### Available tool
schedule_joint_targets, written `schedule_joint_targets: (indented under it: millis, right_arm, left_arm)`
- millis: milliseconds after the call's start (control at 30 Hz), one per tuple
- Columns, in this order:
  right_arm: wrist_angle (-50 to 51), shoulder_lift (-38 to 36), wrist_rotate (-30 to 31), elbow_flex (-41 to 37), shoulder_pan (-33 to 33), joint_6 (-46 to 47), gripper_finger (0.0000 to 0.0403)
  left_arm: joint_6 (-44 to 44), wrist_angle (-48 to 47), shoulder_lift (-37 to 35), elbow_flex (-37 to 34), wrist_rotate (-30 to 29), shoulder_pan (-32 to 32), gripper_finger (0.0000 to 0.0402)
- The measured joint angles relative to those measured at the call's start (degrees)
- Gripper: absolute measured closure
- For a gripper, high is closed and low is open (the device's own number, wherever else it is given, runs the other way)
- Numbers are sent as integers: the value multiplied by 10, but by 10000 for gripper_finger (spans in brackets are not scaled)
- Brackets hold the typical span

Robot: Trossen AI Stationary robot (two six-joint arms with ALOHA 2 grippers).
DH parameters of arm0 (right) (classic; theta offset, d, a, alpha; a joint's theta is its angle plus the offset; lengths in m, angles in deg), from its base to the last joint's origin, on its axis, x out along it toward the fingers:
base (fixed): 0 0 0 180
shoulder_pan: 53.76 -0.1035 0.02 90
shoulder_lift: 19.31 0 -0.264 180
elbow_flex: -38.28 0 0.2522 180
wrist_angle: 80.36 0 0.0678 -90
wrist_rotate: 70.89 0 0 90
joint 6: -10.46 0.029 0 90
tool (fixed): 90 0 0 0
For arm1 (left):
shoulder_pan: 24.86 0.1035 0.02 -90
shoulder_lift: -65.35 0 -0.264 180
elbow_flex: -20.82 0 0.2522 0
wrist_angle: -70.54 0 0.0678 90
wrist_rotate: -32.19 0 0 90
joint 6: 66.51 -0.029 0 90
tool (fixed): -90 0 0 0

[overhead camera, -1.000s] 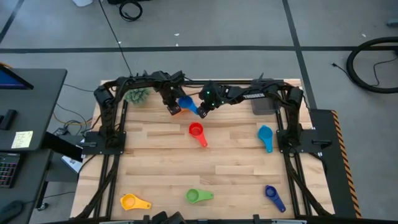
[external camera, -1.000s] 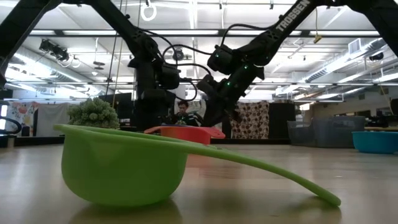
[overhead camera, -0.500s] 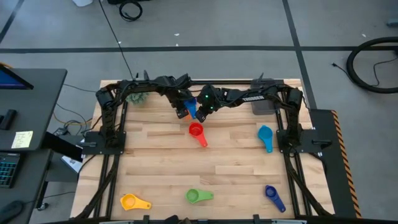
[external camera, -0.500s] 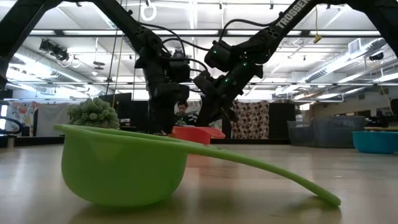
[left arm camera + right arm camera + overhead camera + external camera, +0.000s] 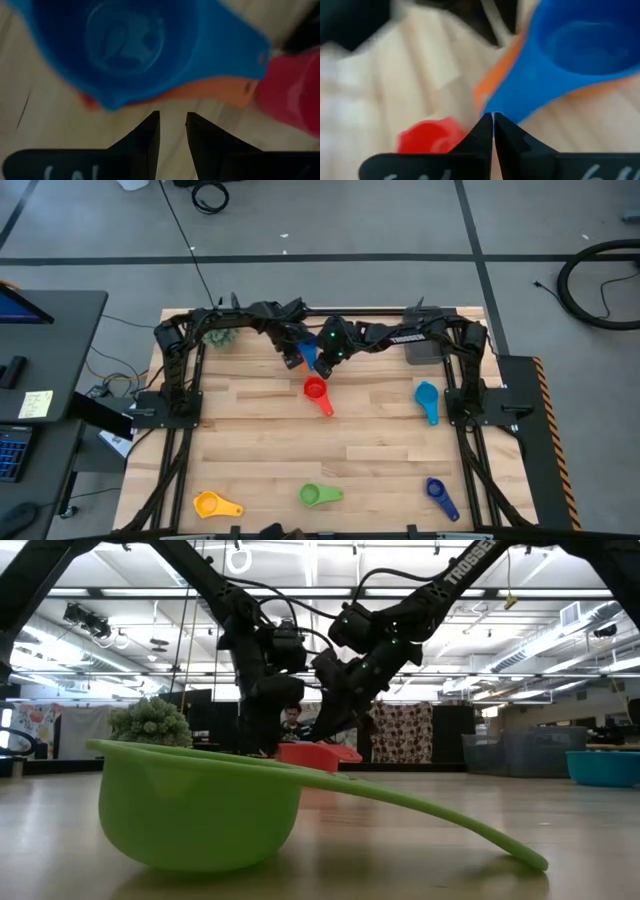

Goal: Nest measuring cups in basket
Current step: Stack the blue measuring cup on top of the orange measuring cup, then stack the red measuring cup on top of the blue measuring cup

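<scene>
A blue measuring cup (image 5: 308,353) sits nested in an orange one (image 5: 215,91) between my two grippers at the table's far middle. My right gripper (image 5: 324,360) is shut on the blue cup's handle. My left gripper (image 5: 297,357) is open by a narrow gap. Its fingertips (image 5: 172,120) stand just short of the stack's bowl (image 5: 125,45) and hold nothing. The red cup (image 5: 316,391) rests on the table just nearer. The dark grey basket (image 5: 424,349) stands at the far right. My right gripper pinches only the blue handle at its free end (image 5: 494,107) between its two shut fingers. It comes from the table's right, and the fingers lie along the handle. The bowls (image 5: 580,45) stand out beyond the fingertips, above the table.
The light blue cup (image 5: 427,399) lies at the right. The dark blue cup (image 5: 438,496), the green cup (image 5: 318,495) and the yellow cup (image 5: 213,504) lie along the near edge. A fuzzy green plant ball (image 5: 219,333) sits at the far left.
My left gripper has gone toward the table's right, close up to my right gripper. The blue and orange stack has shifted a little toward the right and the near edge with them. In the last half second both arms have kept nearly still.
</scene>
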Motion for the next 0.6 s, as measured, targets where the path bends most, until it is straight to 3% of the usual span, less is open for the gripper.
schedule_joint_targets:
  millis: [333,600]
  right_arm:
    - [59,-1,-151,0,4,12,375]
    - [106,-1,-139,0,2,-9,341]
  left_arm:
    - [-7,-59,0,0,-2,15,301]
    - [-20,-58,-1,0,-2,15,301]
